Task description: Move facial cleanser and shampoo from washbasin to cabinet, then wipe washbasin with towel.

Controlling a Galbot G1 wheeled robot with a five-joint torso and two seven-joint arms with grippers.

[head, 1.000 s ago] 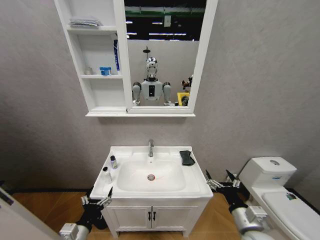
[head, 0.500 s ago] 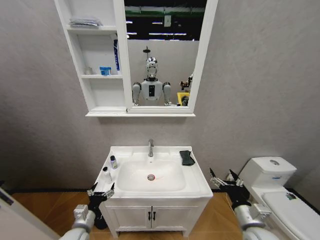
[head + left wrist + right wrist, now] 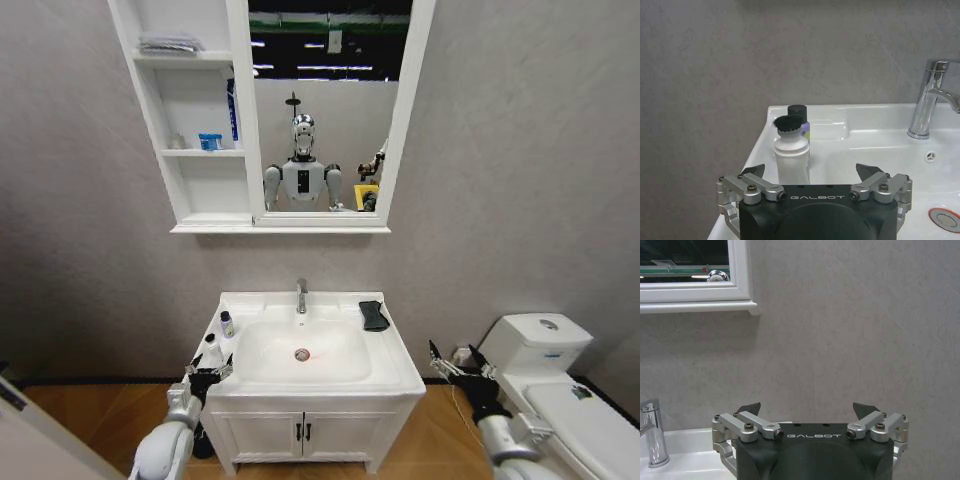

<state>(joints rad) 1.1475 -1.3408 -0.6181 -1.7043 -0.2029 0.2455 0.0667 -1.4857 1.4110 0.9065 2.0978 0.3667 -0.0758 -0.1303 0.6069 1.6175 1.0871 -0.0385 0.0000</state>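
Washbasin (image 3: 395,365) carries two small bottles on its left rim; the left wrist view shows a white bottle (image 3: 791,155) half hiding a dark-capped bottle (image 3: 797,112) behind. Left gripper (image 3: 208,368) hangs spread-fingered beside them, right gripper (image 3: 458,365) spread off the basin's right. Towel (image 3: 374,315) lies back-right; labels unreadable.

Each wrist view shows a matte black gripper body lettered GALBOT in pale capitals, flanked by 2 silver metal linkage bars fastened with dark round screws and ending in black pointed fingertips (image 3: 867,171). In the head view the left gripper (image 3: 209,366) and right gripper (image 3: 458,362) sit on grey-white rounded forearms with black wrist sections
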